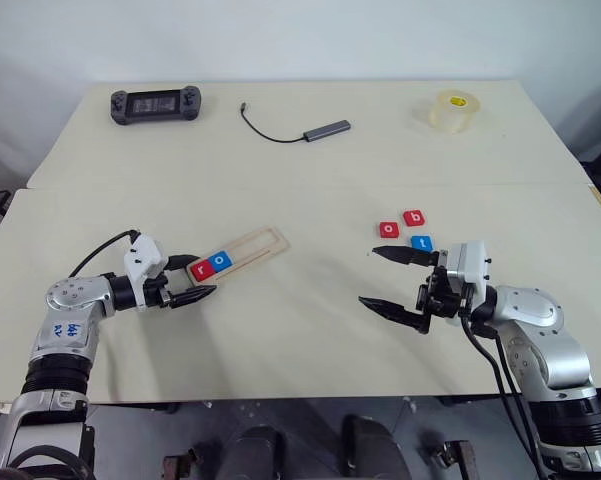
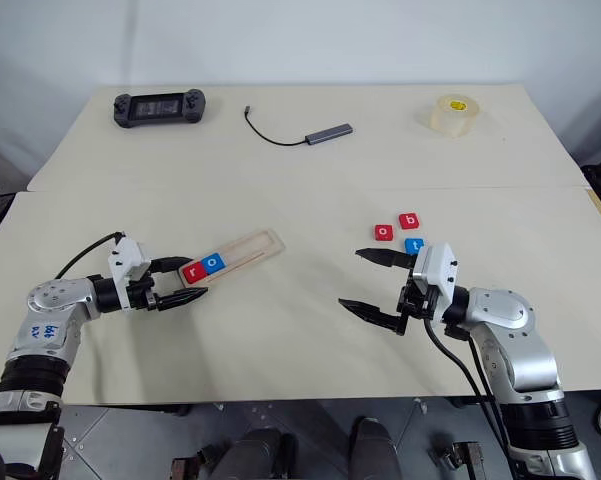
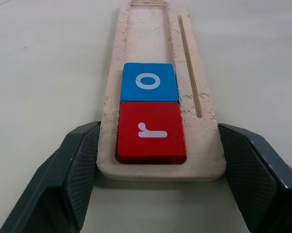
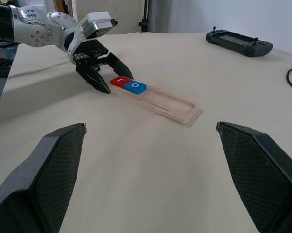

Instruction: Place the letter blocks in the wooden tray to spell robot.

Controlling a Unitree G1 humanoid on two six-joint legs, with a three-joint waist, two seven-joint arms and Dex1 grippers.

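Observation:
The wooden tray (image 1: 260, 243) lies slanted on the table, left of centre. A red r block (image 3: 150, 131) and a blue o block (image 3: 149, 81) sit side by side in its groove at the near end. My left gripper (image 1: 206, 276) is closing on that end, one finger at each long edge. Three loose blocks lie to the right: a red o (image 1: 389, 230), a red b (image 1: 414, 217) and a blue t (image 1: 422, 242). My right gripper (image 1: 367, 276) hangs open and empty just left of and nearer than them, pointing toward the tray.
At the back of the table are a black game controller (image 1: 155, 104), a grey USB hub with cable (image 1: 327, 129) and a roll of clear tape (image 1: 453, 110). Bare tabletop lies between the tray and the loose blocks.

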